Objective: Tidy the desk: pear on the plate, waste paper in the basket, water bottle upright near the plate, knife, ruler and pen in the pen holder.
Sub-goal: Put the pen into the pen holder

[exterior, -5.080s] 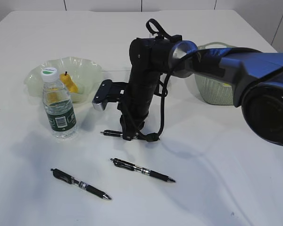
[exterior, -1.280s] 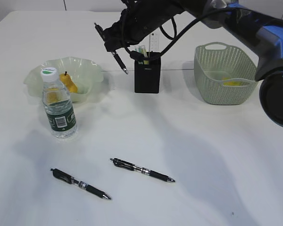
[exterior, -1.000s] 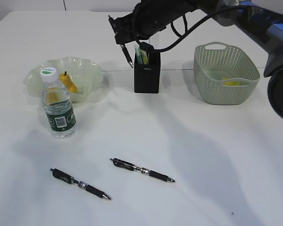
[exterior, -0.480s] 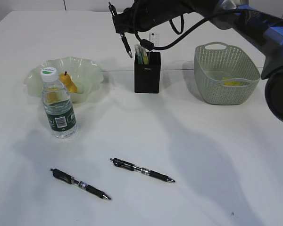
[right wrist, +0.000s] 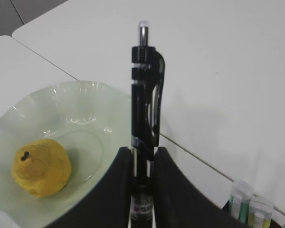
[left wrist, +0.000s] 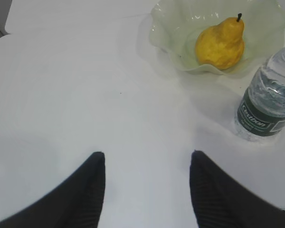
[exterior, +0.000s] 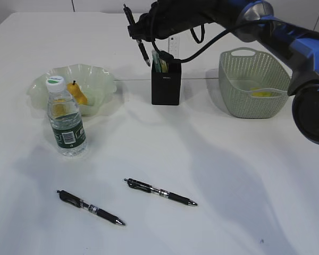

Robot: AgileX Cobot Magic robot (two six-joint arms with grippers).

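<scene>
My right gripper (exterior: 140, 29) (right wrist: 142, 156) is shut on a black pen (exterior: 138, 38) (right wrist: 145, 95), held tip down in the air just left of and above the black pen holder (exterior: 166, 85). The clear ruler (exterior: 174, 48) and green-white items (exterior: 159, 61) stand in the holder; whether one is the knife I cannot tell. The pear (exterior: 78, 94) (left wrist: 221, 42) lies in the green plate (exterior: 98, 74) (left wrist: 166, 33). The water bottle (exterior: 66, 119) (left wrist: 268, 102) stands upright beside it. My left gripper (left wrist: 147, 159) is open over bare desk.
Two more black pens (exterior: 159, 192) (exterior: 90, 208) lie on the near desk (exterior: 228, 170). The sage green basket (exterior: 255, 79) stands at the right with something yellow (exterior: 263, 94) inside. My right arm spans the back from the right.
My right gripper has picked the pen up off the desk and carried it to near the holder's upper left. Nothing else has moved.
</scene>
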